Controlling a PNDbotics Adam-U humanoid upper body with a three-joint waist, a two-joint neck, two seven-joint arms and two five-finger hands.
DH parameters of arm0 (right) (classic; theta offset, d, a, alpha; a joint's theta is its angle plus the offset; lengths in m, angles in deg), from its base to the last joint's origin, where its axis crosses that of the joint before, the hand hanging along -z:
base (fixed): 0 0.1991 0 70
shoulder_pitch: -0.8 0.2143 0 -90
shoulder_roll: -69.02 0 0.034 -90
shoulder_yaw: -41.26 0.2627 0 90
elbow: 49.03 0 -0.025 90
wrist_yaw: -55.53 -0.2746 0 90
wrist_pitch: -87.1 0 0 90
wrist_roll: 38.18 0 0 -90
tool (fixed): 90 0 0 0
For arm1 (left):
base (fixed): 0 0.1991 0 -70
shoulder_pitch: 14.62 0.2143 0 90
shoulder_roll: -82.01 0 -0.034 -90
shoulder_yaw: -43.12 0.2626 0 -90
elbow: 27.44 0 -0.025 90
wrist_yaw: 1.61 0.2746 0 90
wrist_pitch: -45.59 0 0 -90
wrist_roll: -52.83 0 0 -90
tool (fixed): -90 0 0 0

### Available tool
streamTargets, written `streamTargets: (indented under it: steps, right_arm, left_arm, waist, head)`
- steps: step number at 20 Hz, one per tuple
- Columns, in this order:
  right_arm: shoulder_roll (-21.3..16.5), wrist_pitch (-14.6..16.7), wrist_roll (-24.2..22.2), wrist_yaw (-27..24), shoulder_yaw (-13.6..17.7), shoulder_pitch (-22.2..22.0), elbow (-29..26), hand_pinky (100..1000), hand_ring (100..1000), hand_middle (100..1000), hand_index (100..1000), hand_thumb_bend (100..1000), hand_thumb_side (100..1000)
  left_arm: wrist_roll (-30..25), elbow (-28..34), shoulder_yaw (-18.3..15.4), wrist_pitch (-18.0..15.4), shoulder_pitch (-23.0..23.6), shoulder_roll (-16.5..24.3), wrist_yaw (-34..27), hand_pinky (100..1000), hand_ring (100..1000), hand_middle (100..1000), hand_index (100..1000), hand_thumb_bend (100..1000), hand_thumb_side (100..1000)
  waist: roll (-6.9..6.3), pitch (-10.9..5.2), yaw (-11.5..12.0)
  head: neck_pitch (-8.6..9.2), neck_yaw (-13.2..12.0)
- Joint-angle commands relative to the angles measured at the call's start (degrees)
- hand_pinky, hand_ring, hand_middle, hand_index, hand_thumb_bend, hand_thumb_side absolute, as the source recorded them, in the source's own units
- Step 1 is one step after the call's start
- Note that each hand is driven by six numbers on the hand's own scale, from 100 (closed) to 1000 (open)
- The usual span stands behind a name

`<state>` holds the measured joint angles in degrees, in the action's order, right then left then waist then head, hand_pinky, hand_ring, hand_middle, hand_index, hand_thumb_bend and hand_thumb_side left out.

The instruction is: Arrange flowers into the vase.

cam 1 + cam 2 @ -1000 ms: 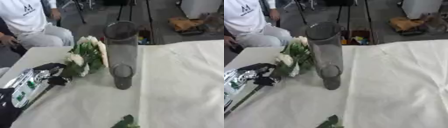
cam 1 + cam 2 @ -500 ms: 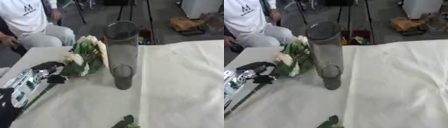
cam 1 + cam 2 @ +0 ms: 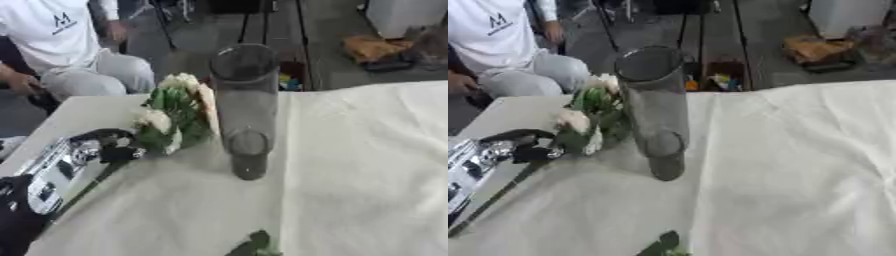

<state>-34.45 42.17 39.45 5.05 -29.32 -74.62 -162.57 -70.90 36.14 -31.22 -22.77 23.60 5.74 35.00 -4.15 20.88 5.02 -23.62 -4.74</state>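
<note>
A tall clear glass vase stands upright in the middle of the white-clothed table. Just left of it a bunch of white flowers with green leaves lies on the cloth, its long stem running down to the lower left. My left hand comes in from the left edge and is still closing on the bunch just below the blooms. The flower heads almost touch the vase's left wall. My right hand shows in neither view.
A green leaf lies at the table's near edge, below the vase. A seated person in a white shirt is beyond the table's far left corner. Clutter sits on the floor behind the table.
The flower bunch has stayed put beside the vase. The vase has stayed put.
</note>
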Motion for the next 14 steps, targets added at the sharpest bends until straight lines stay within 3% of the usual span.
streamTargets:
  steps: [1, 14]
  right_arm:
    - [-0.8, -0.4, 0.2, 0.7, 0.8, 0.2, -1.0, 624, 738, 668, 736, 100, 1000]
    - [-0.5, -1.4, 0.4, 0.9, 0.8, 0.1, -1.0, 622, 737, 663, 730, 100, 1000]
  left_arm:
    - [-1.6, -0.4, -0.2, -0.1, -1.2, 1.0, -2.2, 887, 1000, 1000, 1000, 298, 977]
    - [-1.8, -1.6, 0.7, -0.8, -2.3, 1.6, -0.6, 879, 1000, 1000, 1000, 282, 906]
  waist:
    - [0.04, -1.49, 0.0]
    - [-0.34, -1.64, 0.0]
  head:
    - [0.05, -0.2]
    - [0.25, -0.3]
